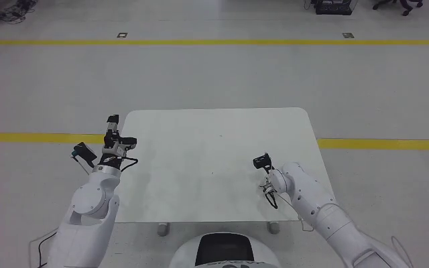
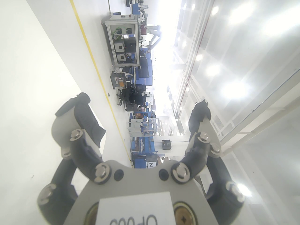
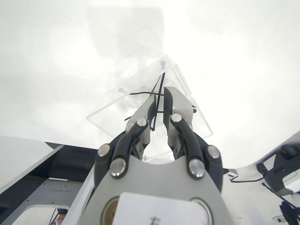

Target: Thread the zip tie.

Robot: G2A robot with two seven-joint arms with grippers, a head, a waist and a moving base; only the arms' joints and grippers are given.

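Several black zip ties lie crossed in a clear flat tray (image 3: 112, 111) on the white table (image 1: 214, 134). My right gripper (image 3: 159, 93) hangs low over this tray near the table's right side (image 1: 269, 187). Its fingers stand open by a narrow gap, and one zip tie (image 3: 162, 78) runs lengthwise through that gap, its head toward the tray's far corner. Another zip tie (image 3: 131, 93) lies across it beside the fingertips. My left gripper (image 2: 140, 101) is open with nothing in it, raised at the table's left edge (image 1: 120, 132) and pointing out into the room.
The rest of the white tabletop is bare. Yellow floor lines (image 1: 214, 42) run behind and beside the table. Black cables (image 1: 270, 199) loop at the right wrist.
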